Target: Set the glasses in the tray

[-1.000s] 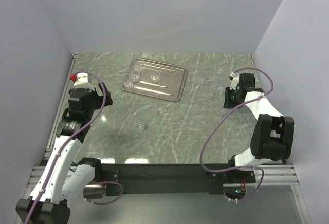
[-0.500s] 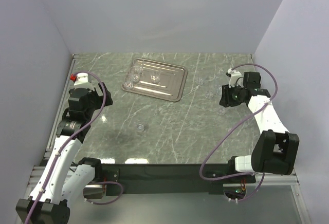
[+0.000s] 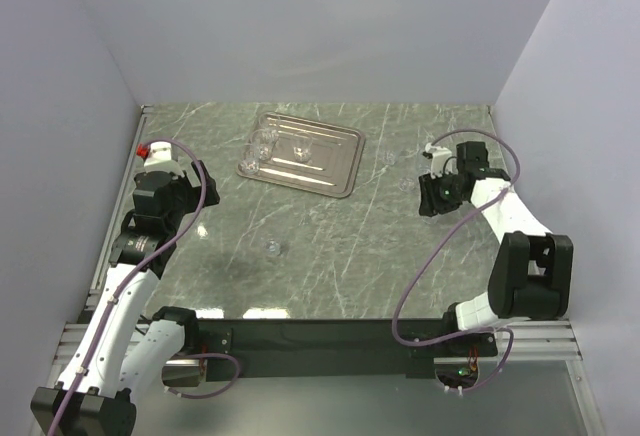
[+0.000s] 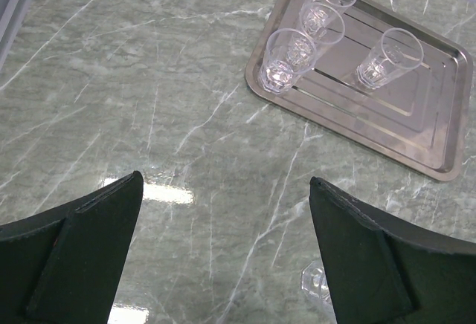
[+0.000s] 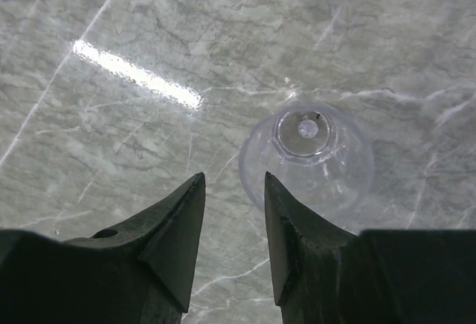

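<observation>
The silver tray [image 3: 325, 161] lies at the back middle of the table and shows in the left wrist view [image 4: 416, 127]. Several clear glasses stand upright in its left part [image 4: 286, 60] [image 4: 387, 56]. One glass [image 3: 272, 247] stands alone on the marble; in the left wrist view [image 4: 315, 282] my finger half hides it. My left gripper [image 4: 223, 179] [image 3: 200, 188] is open and empty, well short of the tray. My right gripper [image 5: 233, 177] [image 3: 425, 199] is open a little with nothing between its fingers. It hangs over another glass [image 5: 306, 153], its right fingertip over that glass's left rim.
Faint loose glasses stand on the marble right of the tray [image 3: 405, 184] [image 3: 390, 156]. Grey walls close the table at the back and both sides. Bright light reflections streak the marble [image 5: 137, 77].
My right arm has swung from the right edge inward to the left, bringing its gripper over a glass. The left arm, the tray and its glasses have not moved.
</observation>
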Controlling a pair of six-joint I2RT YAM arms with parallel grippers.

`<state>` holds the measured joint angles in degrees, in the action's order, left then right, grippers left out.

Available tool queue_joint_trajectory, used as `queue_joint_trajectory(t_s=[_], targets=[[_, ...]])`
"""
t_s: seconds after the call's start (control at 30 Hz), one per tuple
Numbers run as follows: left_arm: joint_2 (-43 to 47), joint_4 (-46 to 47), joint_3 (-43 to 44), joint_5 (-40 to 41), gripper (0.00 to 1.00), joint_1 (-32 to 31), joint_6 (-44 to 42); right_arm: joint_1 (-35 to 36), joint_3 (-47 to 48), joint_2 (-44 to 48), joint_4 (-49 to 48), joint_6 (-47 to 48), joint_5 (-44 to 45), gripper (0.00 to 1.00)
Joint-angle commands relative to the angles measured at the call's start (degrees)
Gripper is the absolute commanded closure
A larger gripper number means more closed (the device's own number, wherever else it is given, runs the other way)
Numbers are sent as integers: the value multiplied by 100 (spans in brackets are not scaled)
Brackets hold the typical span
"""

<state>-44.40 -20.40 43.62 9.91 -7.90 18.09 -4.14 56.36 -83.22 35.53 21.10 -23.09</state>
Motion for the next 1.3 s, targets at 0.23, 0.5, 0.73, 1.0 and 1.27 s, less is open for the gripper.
queue_joint_trajectory(t_s=[0.23, 0.5, 0.73, 1.0, 1.27], targets=[[98, 230, 51, -95, 0, 8, -68, 387, 297, -344, -266, -124, 1034, 68], [98, 221, 59, -68, 1, 8, -68, 853, 560, -353, 15, 279, 1062, 100], [99, 230, 59, -51, 1, 8, -77, 1310, 1227, -265, 700, 1281, 253, 100], [37, 239, 59, -25, 1, 17, -103, 2250, 2229, -904, 692, 1599, 323, 100], [-51, 247, 59, 28, 1, 25, -121, 3050, 3969, -2250, 824, 1563, 525, 100]])
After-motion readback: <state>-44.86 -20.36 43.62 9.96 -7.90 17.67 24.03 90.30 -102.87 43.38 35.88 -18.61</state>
